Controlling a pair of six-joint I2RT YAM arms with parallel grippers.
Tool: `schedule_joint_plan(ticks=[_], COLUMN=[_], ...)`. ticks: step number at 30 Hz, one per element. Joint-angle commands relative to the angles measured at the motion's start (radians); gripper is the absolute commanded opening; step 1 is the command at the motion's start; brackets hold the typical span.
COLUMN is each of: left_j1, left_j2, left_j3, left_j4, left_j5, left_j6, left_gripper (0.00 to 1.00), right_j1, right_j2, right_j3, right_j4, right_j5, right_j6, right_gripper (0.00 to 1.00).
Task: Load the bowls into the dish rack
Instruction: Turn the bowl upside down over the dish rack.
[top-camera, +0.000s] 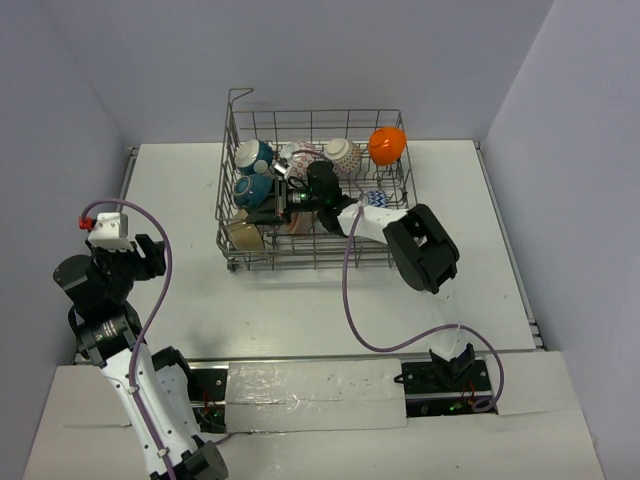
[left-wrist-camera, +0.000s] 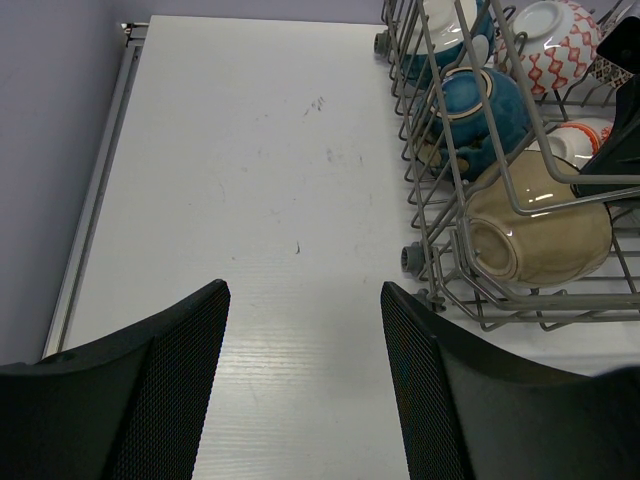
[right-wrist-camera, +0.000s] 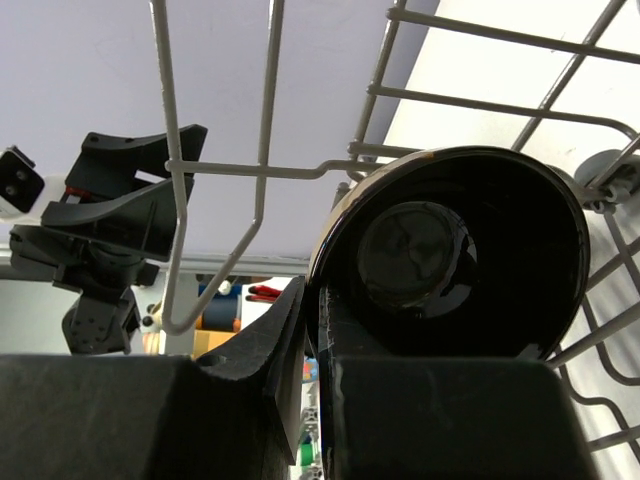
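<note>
The dish rack (top-camera: 228, 190) stands at the back middle of the table with several bowls in it: a teal one (top-camera: 252, 156), a blue one (top-camera: 250, 188), a tan one (top-camera: 243, 235), a red-patterned one (top-camera: 342, 155) and an orange one (top-camera: 387, 145). My right gripper (right-wrist-camera: 312, 300) reaches into the rack and is shut on the rim of the tan bowl (right-wrist-camera: 470, 250), held on edge among the rack wires (right-wrist-camera: 260, 170). My left gripper (left-wrist-camera: 305, 300) is open and holds nothing, over bare table left of the rack (left-wrist-camera: 440, 240), near the tan bowl (left-wrist-camera: 535, 225).
The right arm (top-camera: 420, 245) stretches over the rack's front right corner, its purple cable looping across the table. A blue-patterned bowl (top-camera: 375, 199) sits beside that arm. The left arm (top-camera: 110, 290) stands at the table's left edge. Walls close in on three sides.
</note>
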Motion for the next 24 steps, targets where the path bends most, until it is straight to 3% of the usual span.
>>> schedule_joint_plan(ticks=[1, 7, 9, 13, 24], left_j1=[0.008, 0.008, 0.008, 0.010, 0.010], left_j2=[0.000, 0.001, 0.001, 0.003, -0.002], left_j3=[-0.006, -0.006, -0.006, -0.006, -0.004], left_j4=[0.031, 0.031, 0.032, 0.031, 0.026], left_j5=[0.023, 0.023, 0.023, 0.029, 0.039], left_j6=[-0.014, -0.016, -0.016, -0.013, -0.009], left_gripper=[0.68, 0.68, 0.68, 0.68, 0.68], right_j1=[0.015, 0.015, 0.015, 0.013, 0.013], right_j2=[-0.005, 0.004, -0.002, -0.013, -0.036], right_j3=[0.049, 0.043, 0.045, 0.072, 0.178], right_j4=[0.143, 0.156, 0.125, 0.010, -0.375], right_j5=[-0.024, -0.032, -0.033, -0.030, 0.034], right_j6=[0.055, 0.036, 0.000, -0.099, -0.408], right_gripper=[0.00, 0.00, 0.10, 0.08, 0.24])
